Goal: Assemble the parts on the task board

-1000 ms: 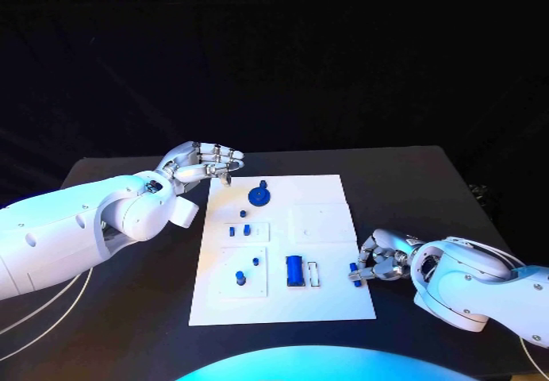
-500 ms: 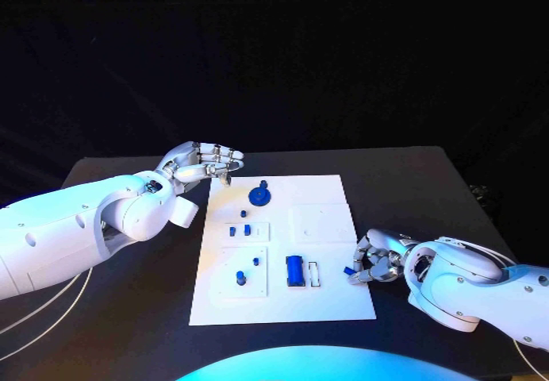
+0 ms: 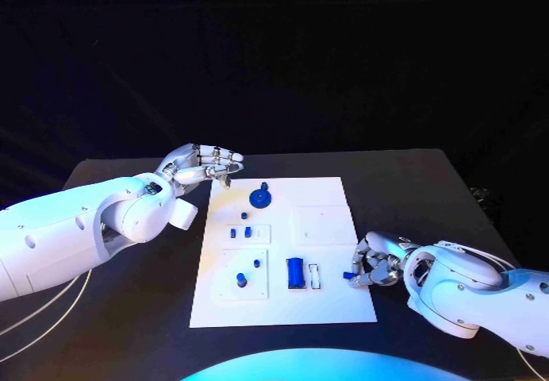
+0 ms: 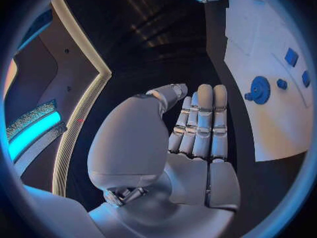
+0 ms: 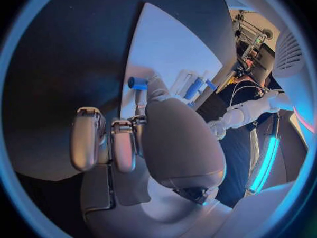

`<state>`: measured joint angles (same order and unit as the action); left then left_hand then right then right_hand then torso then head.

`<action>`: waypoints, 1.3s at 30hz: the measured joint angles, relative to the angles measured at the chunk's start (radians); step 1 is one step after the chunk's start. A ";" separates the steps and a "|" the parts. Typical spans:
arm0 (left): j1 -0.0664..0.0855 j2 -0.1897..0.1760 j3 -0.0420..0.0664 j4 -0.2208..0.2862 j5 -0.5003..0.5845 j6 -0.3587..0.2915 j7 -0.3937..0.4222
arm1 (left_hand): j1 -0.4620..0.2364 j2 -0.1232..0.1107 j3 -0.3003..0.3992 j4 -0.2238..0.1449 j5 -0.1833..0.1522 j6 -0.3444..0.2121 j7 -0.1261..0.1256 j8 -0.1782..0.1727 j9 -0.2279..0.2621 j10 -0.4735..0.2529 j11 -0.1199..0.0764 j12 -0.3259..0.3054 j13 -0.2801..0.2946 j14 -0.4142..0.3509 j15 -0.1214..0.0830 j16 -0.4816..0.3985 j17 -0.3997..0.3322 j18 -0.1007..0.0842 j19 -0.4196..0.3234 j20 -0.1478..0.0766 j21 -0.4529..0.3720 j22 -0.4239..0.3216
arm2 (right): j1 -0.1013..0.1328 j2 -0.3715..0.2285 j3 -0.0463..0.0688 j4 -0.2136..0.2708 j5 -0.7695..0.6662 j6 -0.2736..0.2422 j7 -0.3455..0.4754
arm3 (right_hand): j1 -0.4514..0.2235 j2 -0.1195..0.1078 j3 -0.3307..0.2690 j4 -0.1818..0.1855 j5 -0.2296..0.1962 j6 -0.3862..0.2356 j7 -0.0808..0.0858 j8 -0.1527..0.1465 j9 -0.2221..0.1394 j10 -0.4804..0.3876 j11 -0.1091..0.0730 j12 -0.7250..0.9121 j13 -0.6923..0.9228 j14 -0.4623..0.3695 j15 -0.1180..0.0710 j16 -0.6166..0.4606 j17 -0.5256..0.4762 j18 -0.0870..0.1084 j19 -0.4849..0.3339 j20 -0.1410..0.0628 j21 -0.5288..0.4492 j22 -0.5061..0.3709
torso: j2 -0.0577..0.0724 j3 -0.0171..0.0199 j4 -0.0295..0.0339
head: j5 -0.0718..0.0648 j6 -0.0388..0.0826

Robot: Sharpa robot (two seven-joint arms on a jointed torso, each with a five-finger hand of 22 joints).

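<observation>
The right hand [image 3: 375,268] — pinching a small blue part [image 3: 347,275] — has edged inward along the task board [image 3: 286,305] toward the rectangular slot; insertion looks close. The left hand [image 3: 204,165], fingers loosely curled on nothing, stays hovering off the board's far corner.

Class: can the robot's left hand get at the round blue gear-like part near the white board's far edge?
Probably yes. The left hand hovers empty beside the board's far corner, and nothing stands between it and the gear.

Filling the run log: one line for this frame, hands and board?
left hand: raised beside board corner, holds nothing | right hand: pinches small blue part at task board edge | blue gear: on board
</observation>
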<state>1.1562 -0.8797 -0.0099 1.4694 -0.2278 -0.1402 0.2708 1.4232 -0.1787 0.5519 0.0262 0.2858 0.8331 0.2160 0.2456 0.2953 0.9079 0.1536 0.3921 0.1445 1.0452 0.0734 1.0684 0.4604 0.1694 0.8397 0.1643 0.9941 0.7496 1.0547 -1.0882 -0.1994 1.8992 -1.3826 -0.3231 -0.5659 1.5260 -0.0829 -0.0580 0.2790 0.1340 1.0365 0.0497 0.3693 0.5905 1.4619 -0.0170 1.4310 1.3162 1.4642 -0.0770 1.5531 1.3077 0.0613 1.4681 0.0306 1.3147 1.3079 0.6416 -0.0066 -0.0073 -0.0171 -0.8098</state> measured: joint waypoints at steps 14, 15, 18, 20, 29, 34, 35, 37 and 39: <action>0.000 -0.002 0.000 0.002 0.000 0.001 -0.002 | 0.000 0.000 0.000 0.000 0.000 0.000 0.000 0.000 0.000 0.000 0.000 0.000 0.000 0.000 0.000 0.000 0.000 0.000 0.000 0.000 0.000 0.000 | 0.030 0.016 -0.003 0.038 0.063 -0.031 -0.006 | -0.019 0.037 0.088 0.011 0.000 -0.008 0.008 -0.013 -0.009 0.000 0.000 -0.001 0.037 0.000 0.000 0.000 0.000 0.000 0.000 0.000 0.000 0.000 | 0.000 -0.0004 -0.0004 | 0.001 0.001; 0.000 -0.002 0.000 0.002 0.000 0.001 -0.002 | 0.000 0.000 0.000 0.000 0.000 0.000 0.000 0.000 0.000 0.000 0.000 0.000 0.000 0.000 0.000 0.000 0.000 0.000 0.000 0.000 0.000 0.000 | 0.031 0.019 -0.003 0.039 0.070 -0.033 -0.006 | -0.021 0.039 0.099 0.010 0.000 -0.009 0.008 -0.015 -0.009 0.000 0.000 -0.001 0.037 0.000 0.000 0.000 0.000 0.000 0.000 0.000 0.000 0.000 | 0.000 -0.0004 -0.0004 | 0.002 0.001; 0.000 -0.002 0.000 0.003 0.000 0.001 -0.002 | 0.000 0.000 0.000 0.000 0.000 0.000 0.000 0.000 0.000 0.000 0.000 0.000 0.000 0.000 0.000 0.000 0.000 0.000 0.000 0.000 0.000 0.000 | 0.032 0.033 -0.003 0.039 0.098 -0.041 -0.004 | -0.031 0.049 0.141 0.010 -0.001 -0.015 0.010 -0.020 -0.004 0.000 0.000 -0.001 0.037 0.000 0.000 0.000 0.000 0.000 0.000 0.000 0.000 0.000 | 0.000 0.0000 -0.0004 | 0.002 -0.001; 0.000 -0.003 0.000 0.003 0.000 0.001 -0.002 | 0.000 0.000 0.000 0.000 0.000 0.000 0.000 0.000 0.000 0.000 0.000 0.000 0.000 0.000 0.000 0.000 0.000 0.000 0.000 0.000 0.000 0.000 | 0.033 0.041 -0.003 0.038 0.112 -0.046 -0.003 | -0.036 0.054 0.172 0.009 -0.004 -0.018 0.013 -0.026 -0.002 0.000 0.000 -0.001 0.037 0.000 0.000 0.000 0.000 0.000 0.000 0.000 0.000 0.000 | 0.000 0.0002 -0.0004 | 0.002 -0.001; 0.000 -0.003 0.000 0.004 0.000 0.003 -0.003 | 0.000 0.000 0.000 0.000 0.000 0.000 0.000 0.000 0.000 0.000 0.000 0.000 0.000 0.000 0.000 0.000 0.000 0.000 0.000 0.000 0.000 0.000 | 0.029 0.086 -0.003 0.026 0.161 -0.065 -0.001 | -0.215 0.019 0.346 0.008 0.004 -0.017 0.017 -0.025 -0.001 0.006 -0.002 -0.008 -0.011 0.000 0.000 0.000 0.000 0.000 0.000 0.000 0.000 0.000 | 0.001 0.0002 -0.0010 | -0.001 -0.005; 0.000 -0.004 0.000 0.005 0.000 0.004 -0.004 | 0.000 0.000 0.000 0.000 0.000 0.000 0.000 0.000 0.000 0.000 0.000 0.000 0.000 0.000 0.000 0.000 0.000 0.000 0.000 0.000 0.000 0.000 | 0.025 0.098 -0.003 0.019 0.173 -0.071 -0.001 | -0.295 -0.001 0.399 0.008 0.001 -0.006 0.016 -0.016 0.037 0.003 0.001 -0.008 -0.008 0.000 0.000 0.000 0.000 0.000 0.000 0.000 0.000 0.000 | 0.001 0.0002 -0.0006 | 0.000 -0.007; 0.000 -0.004 0.000 0.005 0.000 0.004 -0.004 | 0.000 0.000 0.000 0.000 0.000 0.000 0.000 0.000 0.000 0.000 0.000 0.000 0.000 0.000 0.000 0.000 0.000 0.000 0.000 0.000 0.000 0.000 | 0.024 0.101 -0.003 0.018 0.175 -0.071 -0.001 | -0.299 -0.005 0.400 0.008 0.001 -0.003 0.015 -0.015 0.040 0.003 0.001 -0.008 -0.008 0.000 0.000 0.000 0.000 0.000 0.000 0.000 0.000 0.000 | 0.001 0.0002 -0.0005 | 0.001 -0.007; 0.000 -0.005 0.000 0.005 0.000 0.005 -0.004 | 0.000 0.000 0.000 0.000 0.000 0.000 0.000 0.000 0.000 0.000 0.000 0.000 0.000 0.000 0.000 0.000 0.000 0.000 0.000 0.000 0.000 0.000 | 0.023 0.104 -0.003 0.016 0.176 -0.071 -0.002 | -0.305 -0.009 0.406 0.008 0.001 -0.002 0.013 -0.016 0.040 0.003 0.001 -0.008 -0.008 0.000 0.000 0.000 0.000 0.000 0.000 0.000 0.000 -0.001 | 0.000 0.0002 -0.0005 | 0.001 -0.008; 0.000 -0.005 0.000 0.005 0.000 0.005 -0.004 | 0.000 0.000 0.000 0.000 0.000 0.000 0.000 0.000 0.000 0.000 0.000 0.000 0.000 0.000 0.000 0.000 0.000 0.000 0.000 0.000 0.000 0.000 | 0.022 0.108 -0.003 0.015 0.178 -0.071 -0.002 | -0.312 -0.016 0.414 0.005 0.001 0.002 0.013 -0.018 0.040 0.003 0.001 -0.008 -0.008 0.000 0.000 0.000 0.000 0.000 0.000 0.000 0.000 -0.001 | 0.000 0.0002 -0.0005 | 0.001 -0.010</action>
<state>1.1562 -0.8847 -0.0101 1.4746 -0.2279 -0.1352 0.2665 1.4232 -0.1787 0.5519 0.0262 0.2859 0.8331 0.2160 0.2456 0.2953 0.9080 0.1536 0.3920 0.1445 1.0453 0.0734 1.0684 0.4604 0.1694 0.8397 0.1643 0.9941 0.7496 1.0766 -0.9799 -0.2027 1.9142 -1.2046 -0.3943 -0.5683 1.2139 -0.0989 0.3555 0.2841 0.1354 1.0383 0.0624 0.3510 0.6304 1.4651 -0.0156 1.4226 1.3083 1.4644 -0.0772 1.5531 1.3073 0.0613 1.4680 0.0306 1.3147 1.3074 0.6421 -0.0064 -0.0078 -0.0158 -0.8194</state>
